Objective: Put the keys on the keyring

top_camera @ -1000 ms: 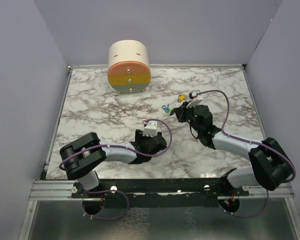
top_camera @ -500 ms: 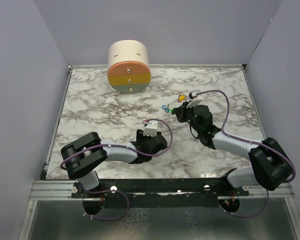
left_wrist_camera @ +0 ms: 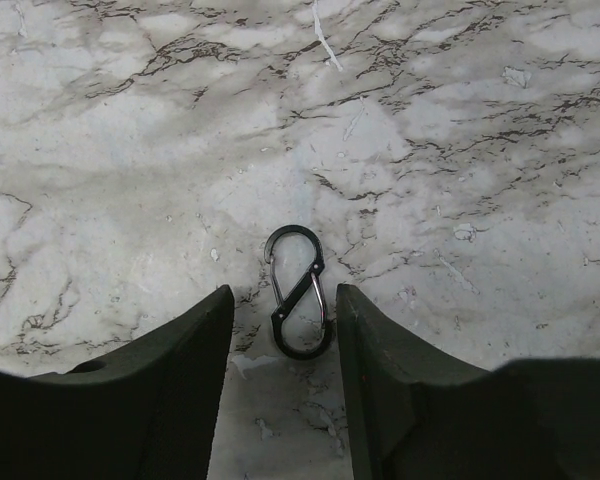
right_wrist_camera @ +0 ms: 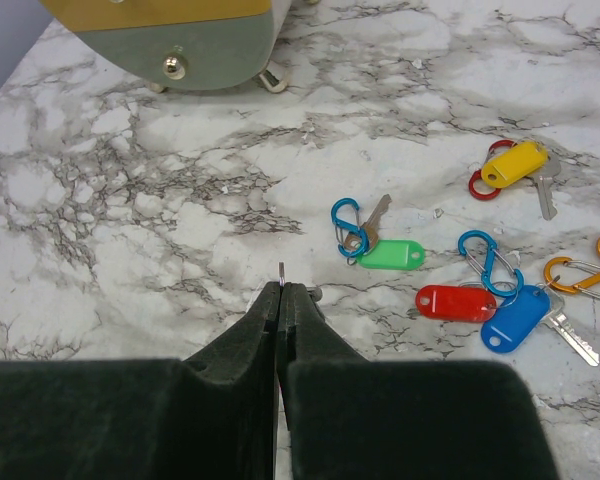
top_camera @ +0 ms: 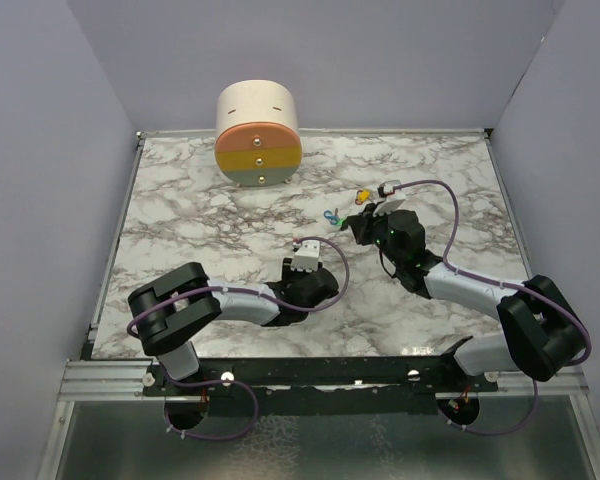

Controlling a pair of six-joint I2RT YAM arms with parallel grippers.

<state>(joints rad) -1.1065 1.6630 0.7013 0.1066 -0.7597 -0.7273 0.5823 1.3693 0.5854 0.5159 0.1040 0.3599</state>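
- The left claw, seen from above, is a dark lump under its white camera block, with its fingers hidden. It sits well in front of the drawer box and slightly to its right.
- In the same view the right claw lies farther right of the drawer box. The keys are tiny coloured specks just beside its tip, too small to tell apart.
- The table is glossy white marble with grey veins, between plain lilac walls. The drawer box is a round drum with peach, mustard and grey fronts and brass knobs.
- Left wrist view: the matte black fingers stand apart, gripping nothing. A thin black wire clip, figure-eight shaped, lies flat on the marble between the tips.
- Right wrist view: the right claw is pressed closed. A fine sliver shows at its tip, and what it is cannot be told.
- Right of the drawer box and nearer lie the green key, red key, blue key and yellow key, all with smooth plastic tags.
- The orange clip is cut off by the edge.
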